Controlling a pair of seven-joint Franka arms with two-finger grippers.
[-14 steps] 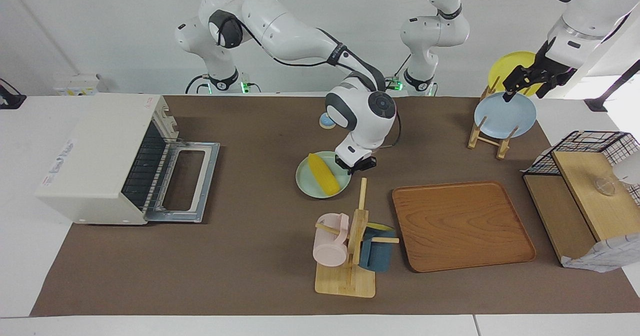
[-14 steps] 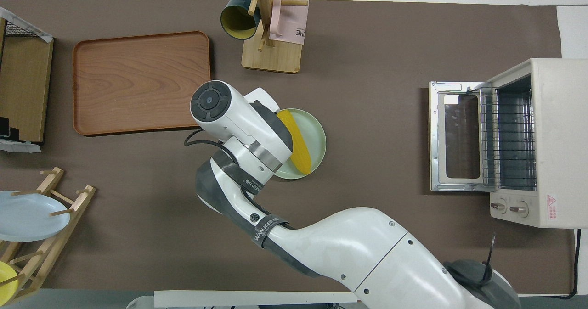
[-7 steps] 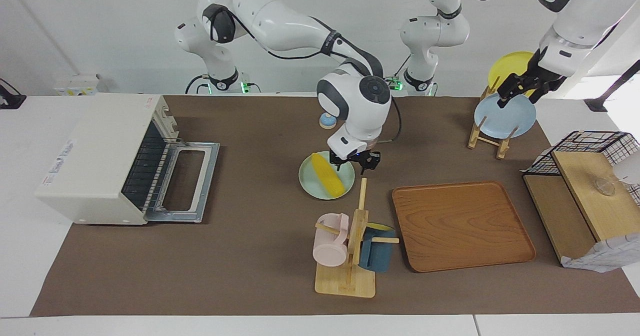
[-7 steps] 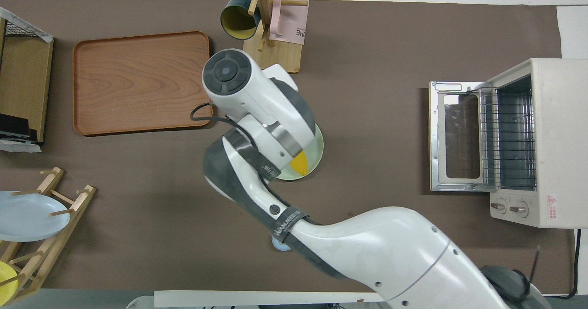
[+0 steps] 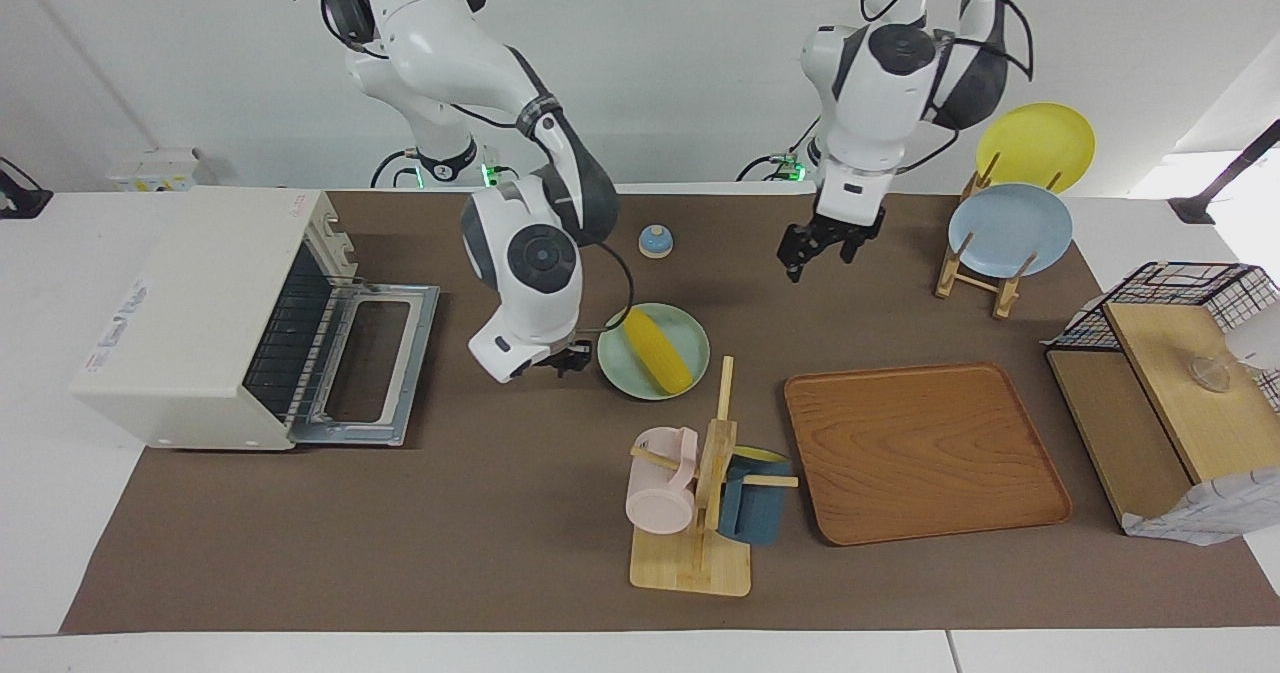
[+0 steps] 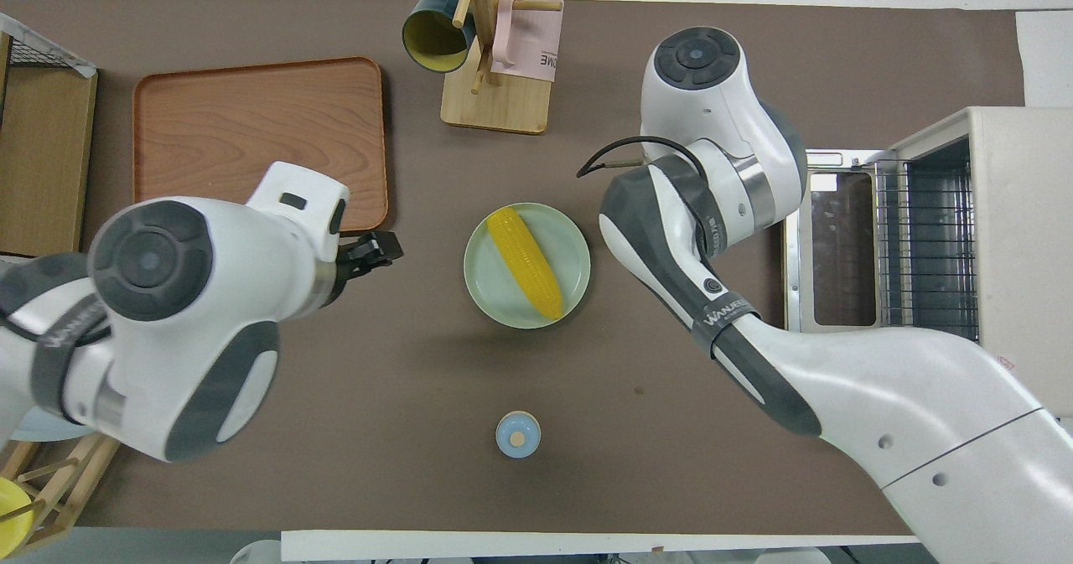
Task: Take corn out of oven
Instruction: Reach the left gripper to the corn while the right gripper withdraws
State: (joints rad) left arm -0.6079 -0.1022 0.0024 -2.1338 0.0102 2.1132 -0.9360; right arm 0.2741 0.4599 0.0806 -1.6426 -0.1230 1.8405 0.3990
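Pulled the right gripper (image 5: 562, 361) away from the corn (image 5: 655, 351); swung the left gripper (image 5: 815, 253) in from the plate rack (image 5: 975, 275).
Hangs the right gripper low over bare mat just beside the green plate (image 5: 614, 365), toward the oven (image 5: 190, 303), holding nothing; cannot tell whether open or shut. Carries the left gripper open and empty over the mat, moving toward the corn. Leaves the corn lying slantwise on the green plate at mid-table, well apart from the oven, probably so as not to roll. Keeps the oven door (image 5: 375, 368) folded down flat, rack bare. Looks finished as a job, judging by that.
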